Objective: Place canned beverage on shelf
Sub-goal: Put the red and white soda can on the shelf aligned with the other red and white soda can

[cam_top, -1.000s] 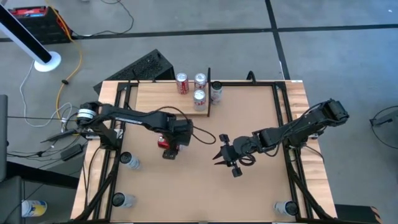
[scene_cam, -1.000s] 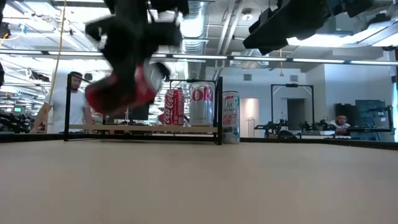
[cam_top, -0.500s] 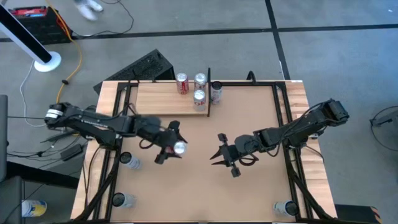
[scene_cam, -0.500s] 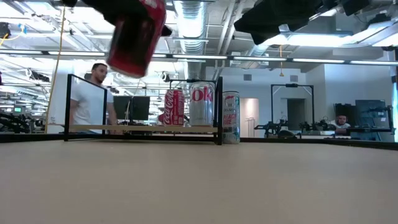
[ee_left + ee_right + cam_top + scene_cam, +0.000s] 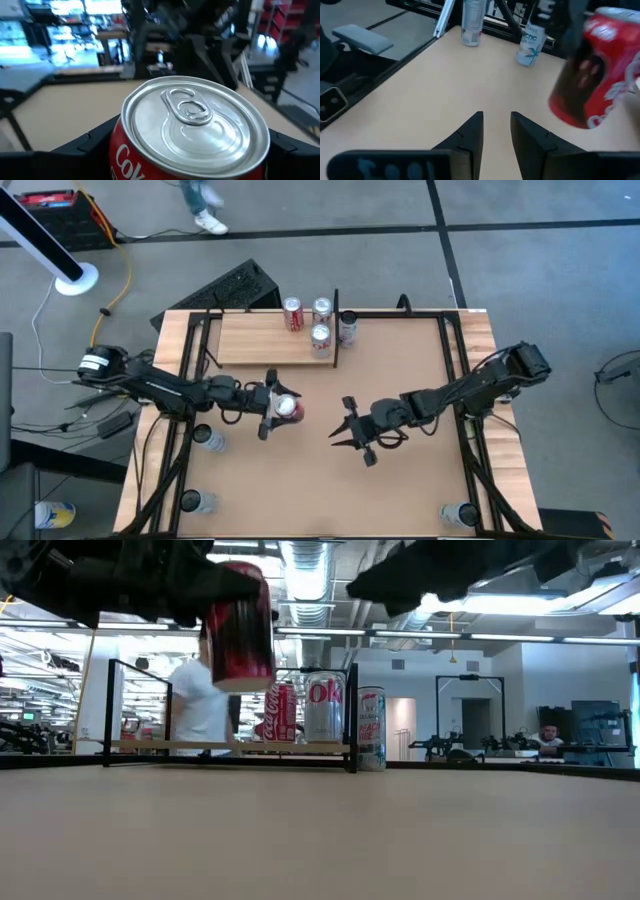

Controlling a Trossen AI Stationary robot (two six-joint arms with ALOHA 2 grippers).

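Note:
My left gripper (image 5: 278,409) is shut on a red cola can (image 5: 288,408), held upright above the table's middle left. The can also shows in the low view (image 5: 240,625), from the top in the left wrist view (image 5: 192,125), and in the right wrist view (image 5: 595,75). The shelf (image 5: 255,340), a pale wood board with a black end piece (image 5: 336,330), lies at the far edge. Three cans stand on it (image 5: 292,313), (image 5: 321,308), (image 5: 320,338), and one stands beside it (image 5: 348,328). My right gripper (image 5: 342,426) is open and empty at mid table, pointing at the held can. My left gripper pinches the can's side wall (image 5: 125,150) between its two fingers (image 5: 82,145), just under the top rim. The fingers lie level and come from the table's left. The can is upright, tab end up, lifted clear of the table.
Drink cans stand near the table's left edge (image 5: 207,438), (image 5: 195,501) and the near right corner (image 5: 460,514). Black frame rails run along both sides (image 5: 185,380). A person (image 5: 205,705) walks in the room behind the shelf.
My left gripper has risen and turned, bringing the red can from tilted and low over the table to upright and lifted, tab end up. My right gripper has shifted a little toward the table's left, nearer the can.

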